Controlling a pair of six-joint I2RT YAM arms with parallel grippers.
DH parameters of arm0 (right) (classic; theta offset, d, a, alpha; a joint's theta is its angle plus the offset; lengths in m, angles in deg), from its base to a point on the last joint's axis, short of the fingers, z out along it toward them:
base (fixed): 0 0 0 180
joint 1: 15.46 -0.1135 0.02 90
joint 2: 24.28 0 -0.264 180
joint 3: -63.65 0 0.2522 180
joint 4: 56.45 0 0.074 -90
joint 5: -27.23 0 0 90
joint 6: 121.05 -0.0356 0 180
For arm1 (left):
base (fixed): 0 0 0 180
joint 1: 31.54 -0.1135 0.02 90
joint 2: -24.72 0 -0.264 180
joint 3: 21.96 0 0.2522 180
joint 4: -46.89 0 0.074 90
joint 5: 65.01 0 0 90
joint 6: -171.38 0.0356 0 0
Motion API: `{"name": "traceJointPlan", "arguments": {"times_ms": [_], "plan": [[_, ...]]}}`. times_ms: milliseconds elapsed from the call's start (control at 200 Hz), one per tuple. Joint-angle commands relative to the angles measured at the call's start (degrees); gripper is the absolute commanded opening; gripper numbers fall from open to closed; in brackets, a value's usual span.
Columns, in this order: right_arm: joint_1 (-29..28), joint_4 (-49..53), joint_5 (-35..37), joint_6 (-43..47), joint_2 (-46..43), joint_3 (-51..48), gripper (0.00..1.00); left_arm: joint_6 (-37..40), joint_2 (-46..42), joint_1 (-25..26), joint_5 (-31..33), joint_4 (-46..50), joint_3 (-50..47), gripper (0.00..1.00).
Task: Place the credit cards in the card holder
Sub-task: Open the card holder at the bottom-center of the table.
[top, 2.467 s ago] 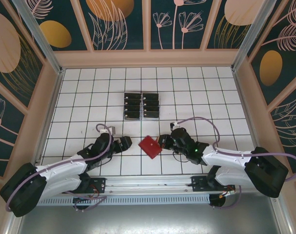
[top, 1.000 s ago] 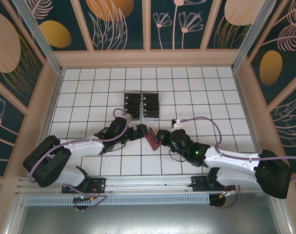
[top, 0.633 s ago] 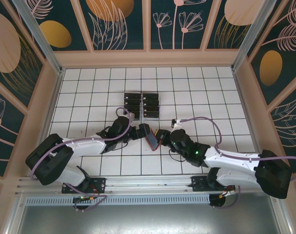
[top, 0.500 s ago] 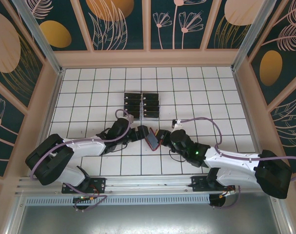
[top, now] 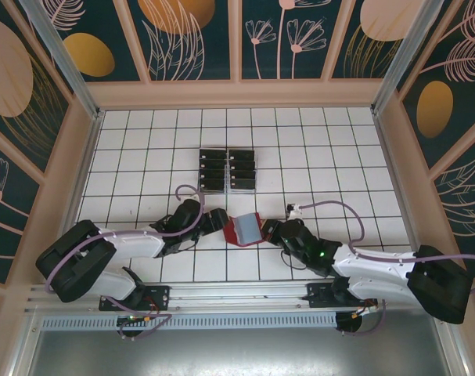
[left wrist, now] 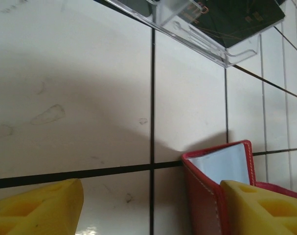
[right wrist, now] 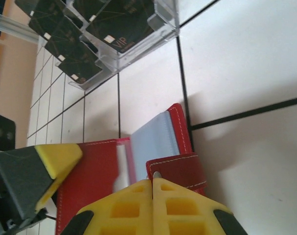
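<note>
The red card holder [top: 243,229] lies spread open on the tiled table between both grippers, its greyish pocket [right wrist: 155,137] facing up. My right gripper [right wrist: 153,182] is shut on its snap tab [right wrist: 180,171]. My left gripper [left wrist: 150,209] is open wide. One yellow finger [left wrist: 263,205] rests against the holder's left flap [left wrist: 207,196] and the other finger [left wrist: 35,208] is over bare tile. That left finger [right wrist: 57,155] also shows in the right wrist view on the red flap. The black credit cards [top: 227,170] stand in rows behind the holder.
A clear plastic slotted rack [right wrist: 138,51] holds the cards a tile or so beyond the holder. Wooden walls [top: 65,180] fence the table on three sides. Open tiles lie left and right of the rack.
The card holder, held up edge-on between the grippers before, now lies lower and spread open. The right gripper has drawn back to the right and the left gripper has moved sideways.
</note>
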Motion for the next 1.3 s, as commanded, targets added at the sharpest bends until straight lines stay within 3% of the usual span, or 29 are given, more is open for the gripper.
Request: {"name": "traceJointPlan", "arguments": {"times_ms": [0,170,280,601,851,1291], "plan": [[0.28,-1.08,2.67,-2.18,-1.45,-1.90,0.06,3.37,-1.04,-0.19,7.17,9.97,1.04,0.77],[0.29,2.54,3.99,-1.26,-5.75,-1.55,0.40,9.63,-1.05,-0.11,13.59,21.87,7.35,0.83],[0.29,6.74,5.02,0.91,-8.32,1.10,0.49,13.51,-0.61,-0.13,16.61,27.22,10.76,0.85],[0.03,18.46,7.46,10.27,-2.68,22.23,0.54,18.53,5.00,0.46,16.12,31.67,14.61,0.85],[-1.36,21.26,8.85,13.01,4.38,36.93,0.54,20.58,5.87,0.99,18.91,35.38,16.13,0.86],[-3.70,18.18,7.20,15.67,9.05,47.12,0.55,19.31,-2.90,1.66,12.27,35.19,21.22,0.88]]}}
